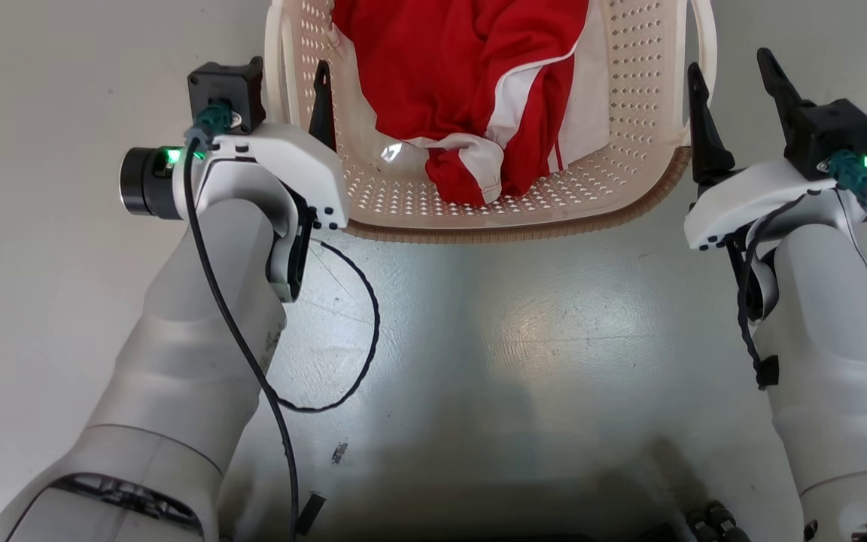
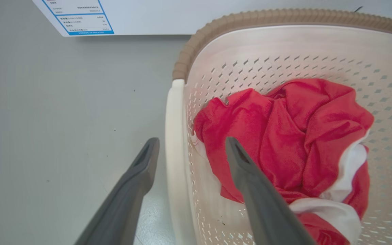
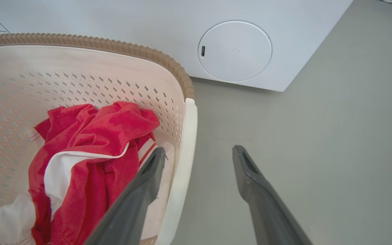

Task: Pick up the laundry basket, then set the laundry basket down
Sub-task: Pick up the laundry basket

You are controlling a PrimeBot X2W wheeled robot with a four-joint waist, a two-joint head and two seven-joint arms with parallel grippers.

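Astride handles (image 2: pixel 175 143) of the laundry basket (image 1: pixel 629 113), left tool (image 2: pixel 192 141) and right tool (image 3: pixel 199 150) gape.

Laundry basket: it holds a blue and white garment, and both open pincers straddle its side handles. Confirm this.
Not blue: the head view shows the garment is red and white. The rest stands: it lies in the laundry basket, and the left pincer and right pincer, both open, each straddle a side handle.
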